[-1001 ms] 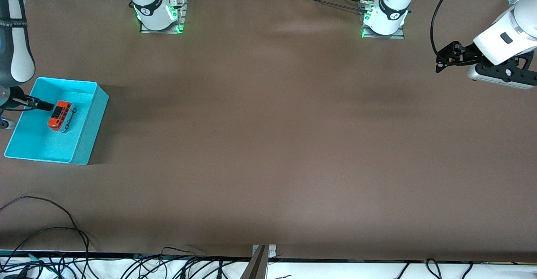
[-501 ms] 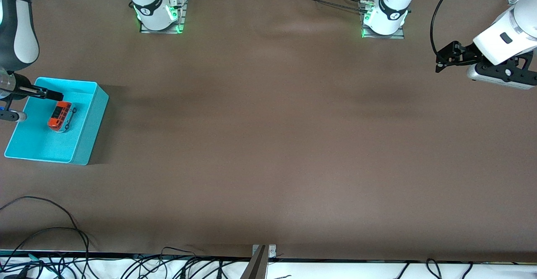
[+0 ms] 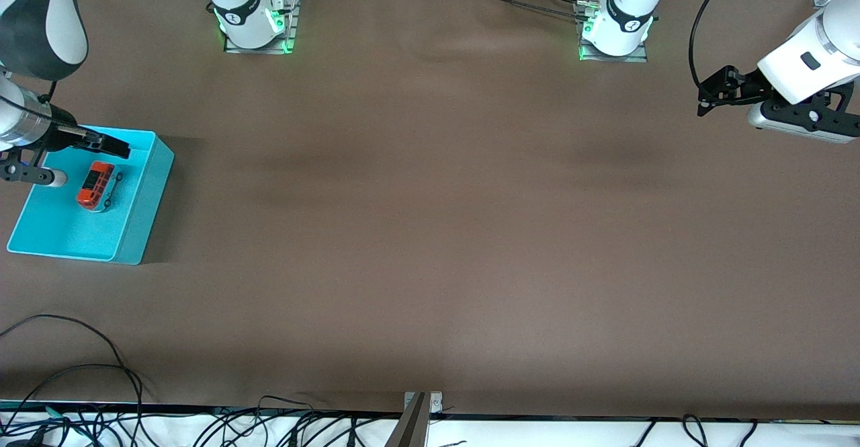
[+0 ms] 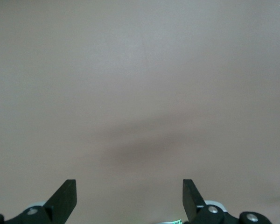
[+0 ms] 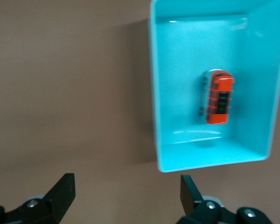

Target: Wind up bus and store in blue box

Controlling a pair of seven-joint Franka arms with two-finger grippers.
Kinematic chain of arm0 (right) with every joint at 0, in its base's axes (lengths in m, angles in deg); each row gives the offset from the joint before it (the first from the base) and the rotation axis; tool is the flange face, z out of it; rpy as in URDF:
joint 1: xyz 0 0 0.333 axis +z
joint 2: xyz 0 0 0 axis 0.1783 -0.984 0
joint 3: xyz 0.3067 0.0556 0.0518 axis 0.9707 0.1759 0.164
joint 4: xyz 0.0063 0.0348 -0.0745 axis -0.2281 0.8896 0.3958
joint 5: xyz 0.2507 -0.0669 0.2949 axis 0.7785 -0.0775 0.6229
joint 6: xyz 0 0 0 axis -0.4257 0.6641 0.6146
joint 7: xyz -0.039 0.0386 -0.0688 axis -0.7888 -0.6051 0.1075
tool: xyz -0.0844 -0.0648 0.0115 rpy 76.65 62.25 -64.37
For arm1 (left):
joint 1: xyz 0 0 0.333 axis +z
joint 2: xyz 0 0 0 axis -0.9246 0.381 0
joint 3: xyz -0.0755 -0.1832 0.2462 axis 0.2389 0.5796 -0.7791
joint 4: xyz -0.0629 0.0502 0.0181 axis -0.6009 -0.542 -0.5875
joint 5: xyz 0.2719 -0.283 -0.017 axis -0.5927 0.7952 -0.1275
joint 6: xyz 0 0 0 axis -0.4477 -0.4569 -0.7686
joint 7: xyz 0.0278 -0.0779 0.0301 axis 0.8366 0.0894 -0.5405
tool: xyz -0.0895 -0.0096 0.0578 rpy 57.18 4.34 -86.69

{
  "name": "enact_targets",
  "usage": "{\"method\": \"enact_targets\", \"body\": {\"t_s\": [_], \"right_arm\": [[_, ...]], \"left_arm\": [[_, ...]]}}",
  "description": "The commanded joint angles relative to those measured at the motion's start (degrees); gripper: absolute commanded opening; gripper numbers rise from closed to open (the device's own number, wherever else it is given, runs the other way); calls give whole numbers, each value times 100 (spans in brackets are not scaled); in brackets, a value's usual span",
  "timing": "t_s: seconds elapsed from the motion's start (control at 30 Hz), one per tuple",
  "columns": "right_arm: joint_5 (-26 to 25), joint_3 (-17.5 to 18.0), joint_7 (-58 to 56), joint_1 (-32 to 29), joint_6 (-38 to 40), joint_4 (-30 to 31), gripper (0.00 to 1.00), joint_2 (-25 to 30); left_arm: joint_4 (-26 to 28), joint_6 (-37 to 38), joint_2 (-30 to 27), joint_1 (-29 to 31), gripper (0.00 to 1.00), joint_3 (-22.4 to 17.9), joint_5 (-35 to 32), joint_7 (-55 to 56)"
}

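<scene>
The orange-red bus [image 3: 95, 186] lies inside the blue box [image 3: 145, 198] at the right arm's end of the table, free of any gripper. My right gripper [image 3: 115, 147] is open and empty, raised over the box's edge toward the robots' bases. In the right wrist view the bus [image 5: 218, 97] sits in the box [image 5: 186, 70], and the open gripper [image 5: 127, 193] is off to one side of the box over bare table. My left gripper [image 3: 705, 96] waits open and empty above the left arm's end of the table. In the left wrist view it [image 4: 129, 198] faces only bare table.
The brown table cover [image 3: 430, 218] spreads between the arms. The two arm bases [image 3: 252, 23] [image 3: 615, 30] stand along the table's edge farthest from the front camera. Loose black cables [image 3: 80, 366] lie at the edge nearest the front camera.
My right gripper has pulled up and away from the bus, toward the box's edge on the robots' side. The bus stays lying in the box. The left arm has not moved.
</scene>
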Motion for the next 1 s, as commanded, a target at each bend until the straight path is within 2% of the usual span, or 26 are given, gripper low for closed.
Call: {"method": "enact_targets", "body": {"t_s": [0.0,0.23,0.37,0.47,0.6,0.77,0.97], "right_arm": [[622,-2,89,1,53,110,100,306],[1316,-2,89,19,27,84,100,490],[1396,24,107,19,-26,75,100,499],[1387,68,89,36,-96,75,100,508],[1273,305,98,54,-219,75,100,534],[887,358,124,220,-228,93,100,561],[737,350,116,300,-211,84,100,570]], "left_arm": [[-203,140,85,-21,100,-13,129,9],[-203,140,85,-21,100,-22,129,18],[-203,140,85,-21,100,-22,129,9],[-203,140,85,-21,100,-13,129,9],[-203,140,85,-21,100,-22,129,18],[-203,140,85,-21,100,-22,129,9],[-203,140,94,-3,100,-22,129,9]]}}
